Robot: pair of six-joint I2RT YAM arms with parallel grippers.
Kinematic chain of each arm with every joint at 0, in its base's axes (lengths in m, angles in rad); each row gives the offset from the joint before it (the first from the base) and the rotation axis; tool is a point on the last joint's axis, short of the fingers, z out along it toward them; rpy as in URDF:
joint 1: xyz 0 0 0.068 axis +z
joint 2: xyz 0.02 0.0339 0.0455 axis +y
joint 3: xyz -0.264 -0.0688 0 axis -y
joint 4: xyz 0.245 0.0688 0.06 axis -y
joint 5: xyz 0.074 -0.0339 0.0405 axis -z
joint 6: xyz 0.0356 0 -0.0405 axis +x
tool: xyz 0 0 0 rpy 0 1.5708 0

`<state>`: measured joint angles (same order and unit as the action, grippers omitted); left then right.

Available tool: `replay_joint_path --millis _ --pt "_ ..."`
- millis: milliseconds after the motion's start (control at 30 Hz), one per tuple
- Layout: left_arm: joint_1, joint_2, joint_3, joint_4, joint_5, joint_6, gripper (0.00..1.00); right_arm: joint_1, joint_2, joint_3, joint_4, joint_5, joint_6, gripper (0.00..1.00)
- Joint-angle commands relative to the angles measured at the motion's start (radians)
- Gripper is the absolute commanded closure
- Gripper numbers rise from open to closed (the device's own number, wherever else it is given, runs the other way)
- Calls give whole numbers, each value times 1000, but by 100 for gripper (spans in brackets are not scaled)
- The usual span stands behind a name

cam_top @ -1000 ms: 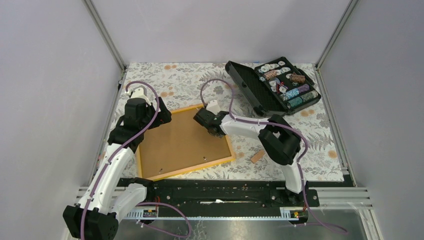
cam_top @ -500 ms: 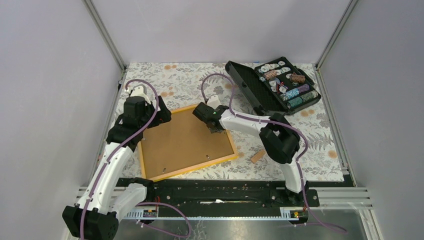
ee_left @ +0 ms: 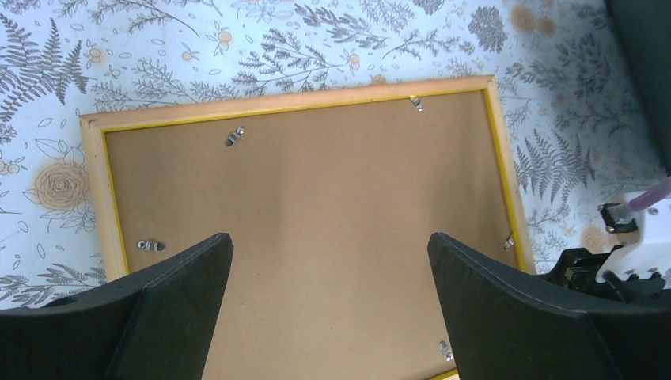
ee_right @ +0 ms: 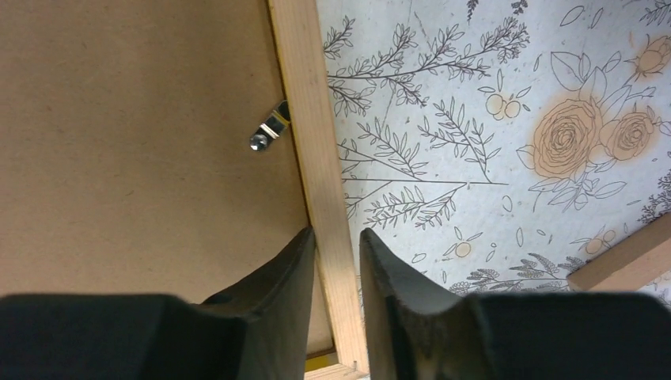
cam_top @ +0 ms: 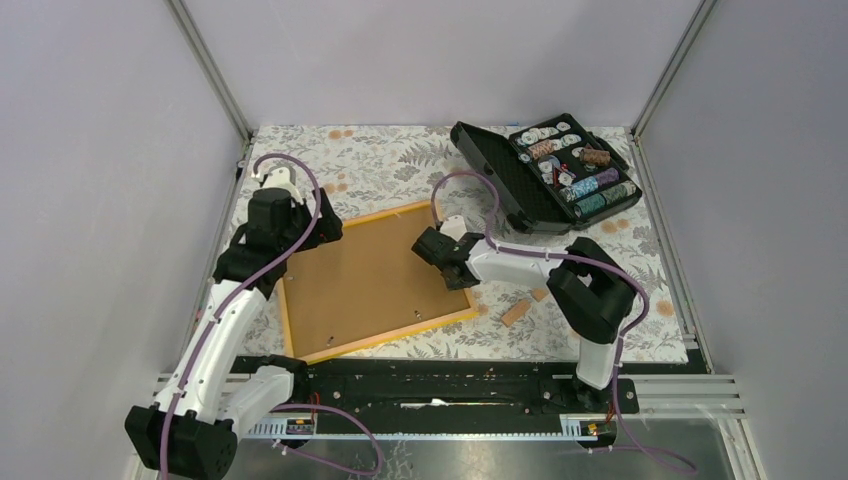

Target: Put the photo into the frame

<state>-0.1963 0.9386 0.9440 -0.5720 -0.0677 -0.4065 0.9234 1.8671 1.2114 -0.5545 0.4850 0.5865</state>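
Observation:
The frame (cam_top: 370,280) lies face down on the floral cloth, its brown board back up inside a thin orange-yellow border. The photo is hidden. My left gripper (cam_top: 312,232) hangs over the frame's far-left part. In the left wrist view that gripper (ee_left: 328,237) stands wide open above the board (ee_left: 316,190), holding nothing. My right gripper (cam_top: 452,270) is at the frame's right border. In the right wrist view its jaws (ee_right: 336,231) are narrowed around the wooden rail (ee_right: 312,119), one finger on the board side and one on the cloth side.
A black case of chips (cam_top: 550,170) stands open at the back right. A small wooden block (cam_top: 516,312) lies on the cloth just right of the frame, also seen in the right wrist view (ee_right: 625,253). Metal turn clips (ee_left: 235,136) sit along the board's edge.
My right gripper moved from over the board's far-right part out to the frame's right rail and narrowed around it. The frame shifted slightly. The left arm barely moved.

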Motion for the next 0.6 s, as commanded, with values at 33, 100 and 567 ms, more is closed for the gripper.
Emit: replay_joint_path --millis 33,100,567 --pt "-17 0 -5 38 -11 26 2 -2 -23 -17 24 59 -17 74" --pt "-17 -7 -7 38 -15 26 2 -2 17 23 34 99 -78 79" --pt "-21 -55 -24 41 -64 25 1 -28 291 546 -66 427 -364 38"
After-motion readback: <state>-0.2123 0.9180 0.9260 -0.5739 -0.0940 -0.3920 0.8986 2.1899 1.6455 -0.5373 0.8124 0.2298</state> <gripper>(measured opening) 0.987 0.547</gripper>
